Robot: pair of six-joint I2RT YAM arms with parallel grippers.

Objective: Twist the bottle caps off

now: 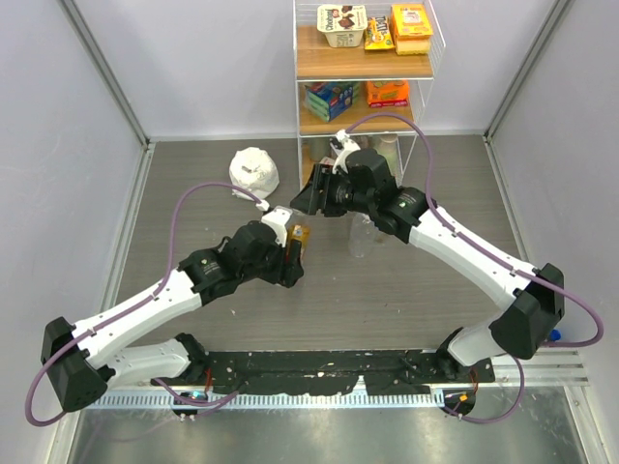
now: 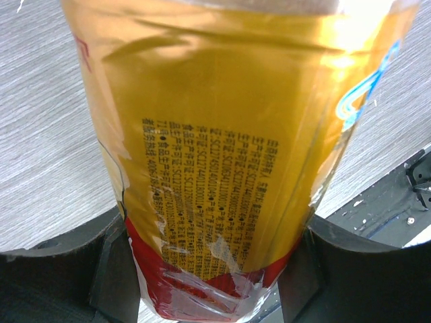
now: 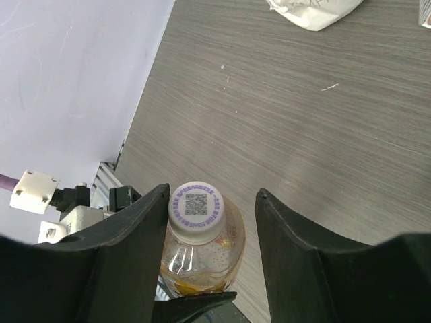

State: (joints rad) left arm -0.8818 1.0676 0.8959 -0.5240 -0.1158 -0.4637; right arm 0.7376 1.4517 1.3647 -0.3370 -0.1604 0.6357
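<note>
In the left wrist view the amber bottle (image 2: 222, 155) runs off the frame at 12 and 6 o'clock, hiding neck and base; its label print is too fine to read. From above, the left gripper (image 1: 296, 244) covers most of it. The white bag (image 3: 313, 12) is cut off at 12 o'clock in the right wrist view.

Crumpled white bag (image 1: 253, 172) sits on the grey table (image 1: 193, 193), just left of the wire rack (image 1: 364, 66); snack cup (image 1: 341, 24) and packets up top, blue box (image 1: 329, 98) beside orange box (image 1: 387, 93) below.

One amber bottle (image 2: 222, 134), one white cap (image 3: 195, 205)
</note>
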